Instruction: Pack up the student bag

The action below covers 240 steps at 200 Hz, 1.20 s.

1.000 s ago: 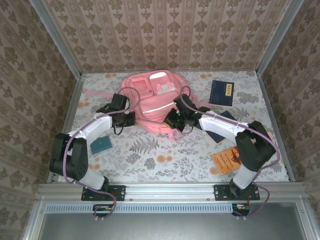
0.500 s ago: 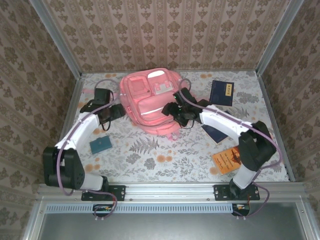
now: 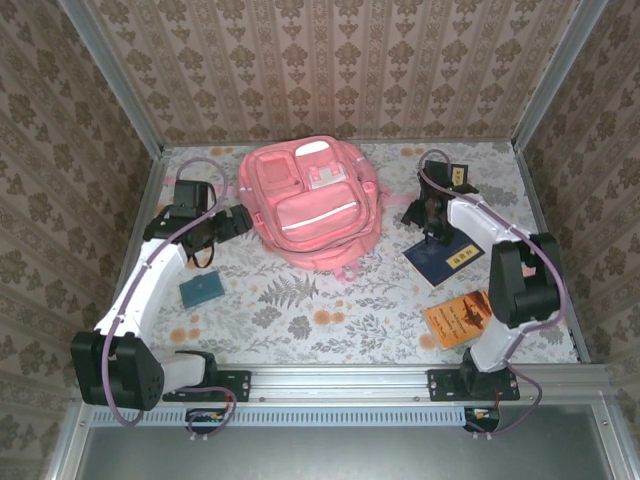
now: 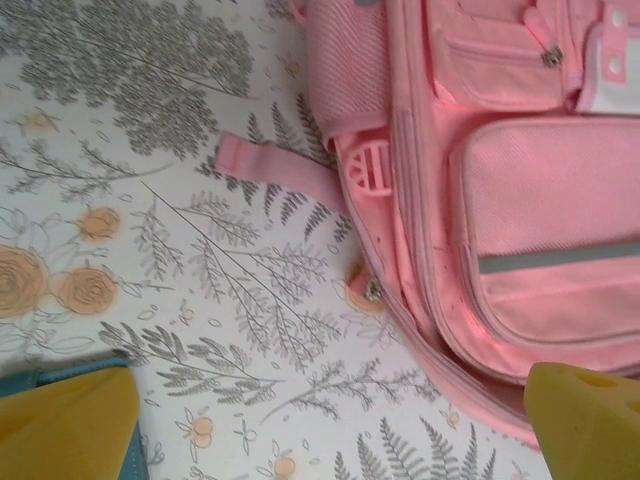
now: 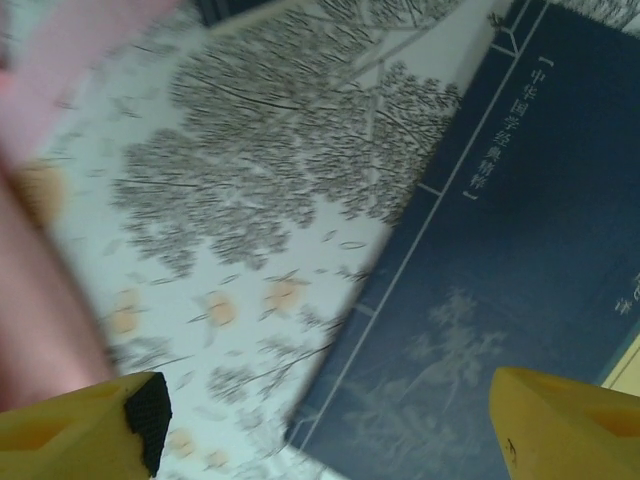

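Two grippers are seen from above, each with its jaws spread and nothing between them. The left gripper (image 3: pixel 232 221) is held just beside the bag (image 3: pixel 312 203). The bag lies flat, front pockets up, off the tips of those jaws and well apart from the right gripper (image 3: pixel 425 214). The right jaws are poised over a navy book (image 3: pixel 446 262). An orange book (image 3: pixel 458 320) lies well apart from them, toward the arm bases, and a teal book (image 3: pixel 203 290) lies likewise back from the left jaws.

Finer detail is given from the left wrist: a strap (image 4: pixel 272 167) and a zip pull (image 4: pixel 372 290) are seen ahead of the gap between the yellow fingertips (image 4: pixel 68 420), and the bag's grey stripe (image 4: pixel 556 256) ahead of the other tip. From the right wrist, white characters printed on the navy cover are made out ahead of one tip. Floral cloth (image 5: pixel 270 180) is seen ahead of the gap and a pink blur beyond the other tip.

A second ago both pairs of jaws were pressed together at the bag's near edge, with the bag bunched between them. They have since been opened and drawn apart, the right pair furthest, and the bag has been left flatter and further back.
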Tool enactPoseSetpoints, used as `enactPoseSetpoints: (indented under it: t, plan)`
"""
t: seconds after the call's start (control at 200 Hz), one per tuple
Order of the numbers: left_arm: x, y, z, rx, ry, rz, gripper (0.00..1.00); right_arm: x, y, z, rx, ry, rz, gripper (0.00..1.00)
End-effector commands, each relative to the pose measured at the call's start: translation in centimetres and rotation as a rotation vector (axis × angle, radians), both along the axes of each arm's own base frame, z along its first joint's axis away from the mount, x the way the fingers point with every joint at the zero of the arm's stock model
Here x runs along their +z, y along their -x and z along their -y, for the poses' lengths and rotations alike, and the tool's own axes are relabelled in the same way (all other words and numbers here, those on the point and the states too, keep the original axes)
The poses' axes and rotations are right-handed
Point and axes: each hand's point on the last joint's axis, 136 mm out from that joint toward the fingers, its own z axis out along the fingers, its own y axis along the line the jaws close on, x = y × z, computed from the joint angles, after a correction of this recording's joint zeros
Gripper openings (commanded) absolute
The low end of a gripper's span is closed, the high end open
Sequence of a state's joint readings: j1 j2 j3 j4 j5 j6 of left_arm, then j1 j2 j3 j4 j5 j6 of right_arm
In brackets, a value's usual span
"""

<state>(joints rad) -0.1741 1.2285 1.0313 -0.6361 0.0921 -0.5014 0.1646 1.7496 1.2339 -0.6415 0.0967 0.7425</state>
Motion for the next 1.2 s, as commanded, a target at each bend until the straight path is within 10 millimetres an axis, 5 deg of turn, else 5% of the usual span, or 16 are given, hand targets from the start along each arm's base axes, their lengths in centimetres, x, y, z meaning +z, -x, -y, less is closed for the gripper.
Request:
enactPoseSetpoints:
  t: [0.0,0.24,0.53,0.795,0.945,1.075,1.195]
  plan:
    - [-0.6,1.8,1.0,-0.076,0.041,-0.041,1.0,-1.8,-0.1,-0.5,0.082,0.011,-0.089,0.82]
    - [-0.4,2.6,2.0,-0.116,0.09,-0.06,1.0,-5.4,1.5,-0.9,0.067,-0.003,-0.191,0.77]
    - [0.8,3.1,3.2,-0.178,0.111,-0.036,1.0,-5.5,5.5,-4.8,0.112,-0.082,-0.216,0.73]
    - [0.9,3.5,5.3,-0.21,0.126,-0.035,0.99,-5.8,12.5,-13.4,0.278,-0.241,-0.23,0.6]
    - [0.3,3.8,7.2,-0.198,0.175,-0.045,0.97,-4.3,13.4,-17.5,0.364,-0.352,-0.181,0.58]
    - [0.1,4.1,9.6,-0.211,0.198,-0.045,0.97,-0.6,12.0,-16.6,0.402,-0.326,-0.087,0.59]
    - [0.1,5.0,12.7,-0.253,0.209,-0.048,0.94,1.5,11.6,-12.5,0.379,-0.239,-0.054,0.61]
